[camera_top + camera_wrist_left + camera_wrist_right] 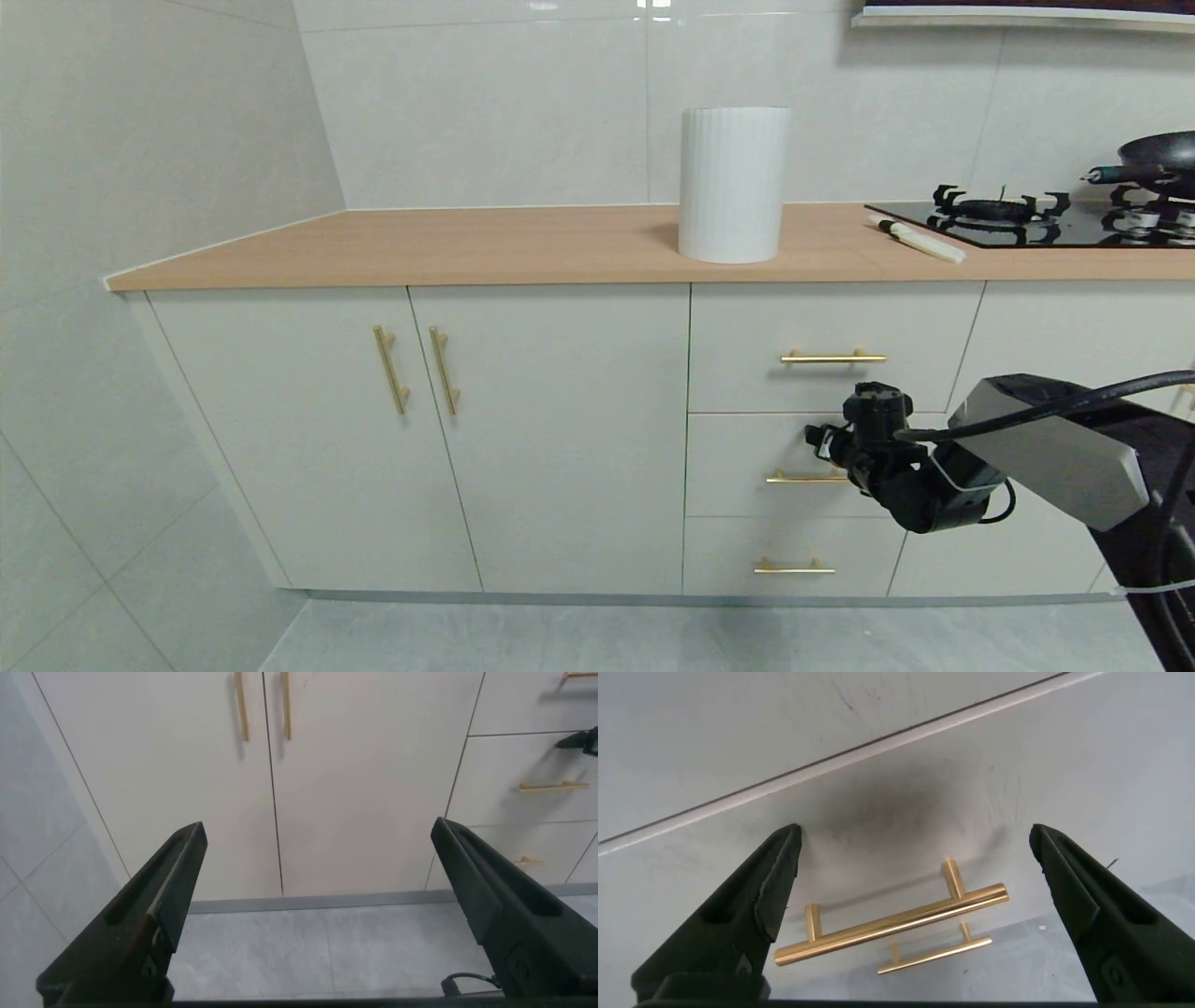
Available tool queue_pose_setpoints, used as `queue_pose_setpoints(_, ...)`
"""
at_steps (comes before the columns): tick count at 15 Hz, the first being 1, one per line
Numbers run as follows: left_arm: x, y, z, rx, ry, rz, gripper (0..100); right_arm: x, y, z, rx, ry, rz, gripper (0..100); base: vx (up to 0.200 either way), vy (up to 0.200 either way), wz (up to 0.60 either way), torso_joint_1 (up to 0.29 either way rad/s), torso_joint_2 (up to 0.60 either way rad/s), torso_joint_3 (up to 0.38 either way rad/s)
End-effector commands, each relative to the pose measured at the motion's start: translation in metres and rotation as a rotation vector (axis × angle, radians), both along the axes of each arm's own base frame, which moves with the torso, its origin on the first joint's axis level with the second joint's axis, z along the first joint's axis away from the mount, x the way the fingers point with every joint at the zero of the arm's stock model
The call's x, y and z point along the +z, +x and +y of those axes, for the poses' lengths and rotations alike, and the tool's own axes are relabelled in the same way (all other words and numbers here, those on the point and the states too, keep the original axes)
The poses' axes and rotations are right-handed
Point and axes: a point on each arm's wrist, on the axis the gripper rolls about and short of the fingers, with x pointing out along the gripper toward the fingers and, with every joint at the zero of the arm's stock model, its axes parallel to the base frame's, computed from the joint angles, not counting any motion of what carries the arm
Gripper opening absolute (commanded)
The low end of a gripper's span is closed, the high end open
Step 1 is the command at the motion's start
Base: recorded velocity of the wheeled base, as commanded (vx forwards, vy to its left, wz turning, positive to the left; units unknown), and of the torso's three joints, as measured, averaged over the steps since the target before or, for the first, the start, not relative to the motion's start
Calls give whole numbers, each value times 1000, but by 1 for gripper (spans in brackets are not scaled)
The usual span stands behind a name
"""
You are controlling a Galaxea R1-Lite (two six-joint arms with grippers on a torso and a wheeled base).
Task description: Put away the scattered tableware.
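A white utensil with a dark tip (917, 239) lies on the wooden countertop (485, 247) beside the stove. A tall white ribbed holder (733, 184) stands upright near the counter's middle. My right gripper (823, 446) is low in front of the drawer stack, just at the middle drawer's gold handle (805, 479). In the right wrist view that gripper (913, 845) is open, and the handle (892, 924) lies between its fingers, untouched. My left gripper (318, 831) is open and holds nothing, facing the double cabinet doors (271, 775) and the floor.
A gas stove (1027, 219) with a black pan (1158, 154) occupies the counter's right end. Three drawers are stacked under the counter, with the top handle (833, 357) and bottom handle (794, 567) gold. A tiled wall closes the left side.
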Motion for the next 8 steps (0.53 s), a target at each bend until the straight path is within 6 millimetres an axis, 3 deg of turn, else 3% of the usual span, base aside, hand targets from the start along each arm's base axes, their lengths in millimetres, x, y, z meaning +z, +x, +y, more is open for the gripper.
queue_pose_setpoints(1, 0, 0, 0, 0, 0, 1, 100, 2, -1, 0, -2, 1, -5, 100, 0, 0, 0, 0, 0, 0)
queue_pose_setpoints(5, 0, 0, 0, -1, 0, 1, 100, 37, -47, 0, 16, -8, 42, 100, 0, 0, 0, 0, 0, 0)
queue_pose_setpoints(7, 0, 0, 0, 0, 0, 1, 100, 79, -90, 5, 51, -8, 29, 100, 0, 0, 0, 0, 0, 0)
queue_pose_setpoints(8, 0, 0, 0, 0, 0, 1, 100, 92, -102, 7, 59, -7, 13, 100, 0, 0, 0, 0, 0, 0)
